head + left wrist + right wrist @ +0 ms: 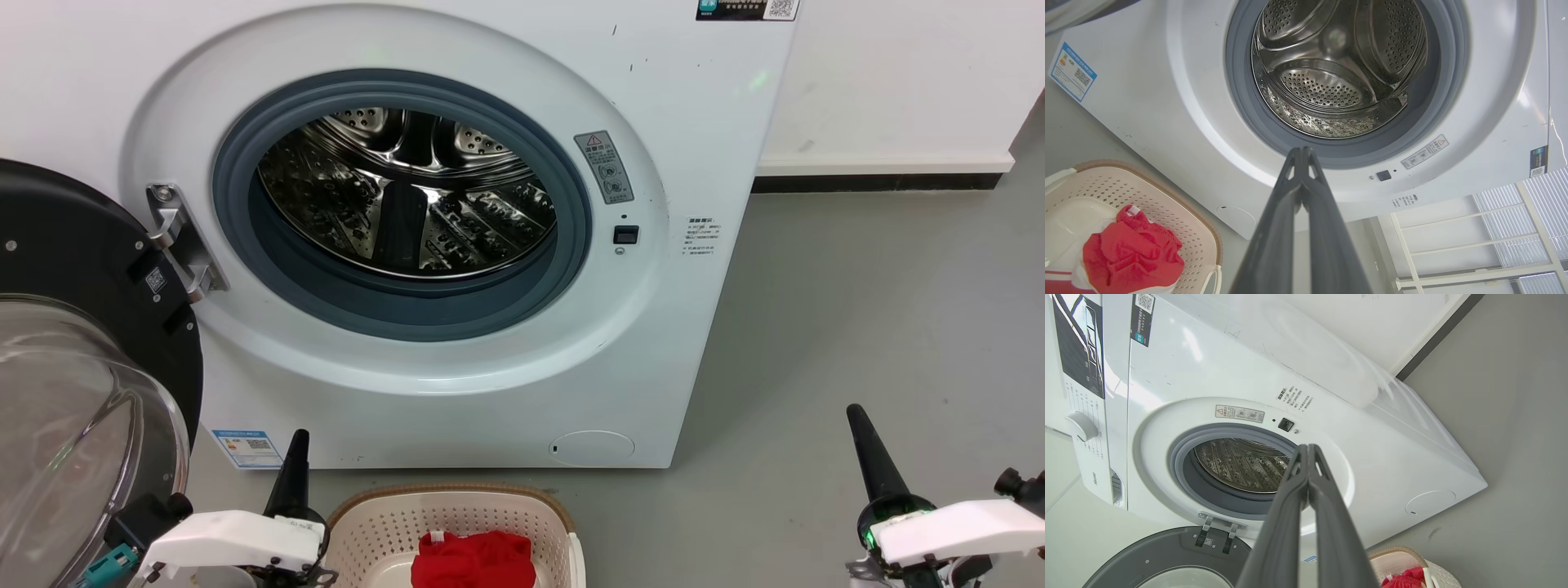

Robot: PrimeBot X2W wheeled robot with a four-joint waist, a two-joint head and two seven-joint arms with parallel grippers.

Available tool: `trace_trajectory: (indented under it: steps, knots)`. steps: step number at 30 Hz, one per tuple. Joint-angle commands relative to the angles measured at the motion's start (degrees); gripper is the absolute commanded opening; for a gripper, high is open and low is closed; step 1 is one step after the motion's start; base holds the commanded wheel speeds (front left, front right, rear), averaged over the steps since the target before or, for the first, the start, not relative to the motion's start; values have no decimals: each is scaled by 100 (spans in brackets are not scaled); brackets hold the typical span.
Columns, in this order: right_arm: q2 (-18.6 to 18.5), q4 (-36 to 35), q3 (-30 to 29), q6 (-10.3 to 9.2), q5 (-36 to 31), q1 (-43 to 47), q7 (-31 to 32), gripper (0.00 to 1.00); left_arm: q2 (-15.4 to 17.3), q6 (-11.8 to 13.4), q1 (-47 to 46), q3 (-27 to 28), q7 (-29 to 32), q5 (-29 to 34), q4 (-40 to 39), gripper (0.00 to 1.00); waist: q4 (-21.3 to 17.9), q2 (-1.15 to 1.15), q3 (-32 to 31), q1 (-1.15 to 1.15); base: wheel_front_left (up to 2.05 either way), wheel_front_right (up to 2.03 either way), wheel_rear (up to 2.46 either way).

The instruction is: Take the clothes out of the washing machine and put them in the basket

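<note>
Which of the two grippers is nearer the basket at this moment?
The left gripper, just beside the basket's left rim. The right gripper is far off to the other side, above the grey floor.

The clothes (472,561) lie in the basket (457,510) before the washing machine (653,327).

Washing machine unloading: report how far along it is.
Done: the drum of the washing machine looks bare in every view, and red clothes lie in the basket. In hand: nothing; the left gripper and right gripper are shut and hold nothing, clear of the machine. Left: seemingly nothing, though the drum's lowest front edge is hidden behind the seal.
</note>
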Motion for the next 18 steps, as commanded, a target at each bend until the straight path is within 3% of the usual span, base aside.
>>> trace_trajectory:
  steps: [1,18]
  knots:
    - [-38,-8,-19,1,151,-178,15,0,8,-51,-125,38,33,-136,-24,0,2,0,3,-1,0,0,0]
    - [-32,198,-93,1,1178,-363,130,0,-27,-204,-270,201,265,-1129,64,0,28,0,53,-1,0,0,0]
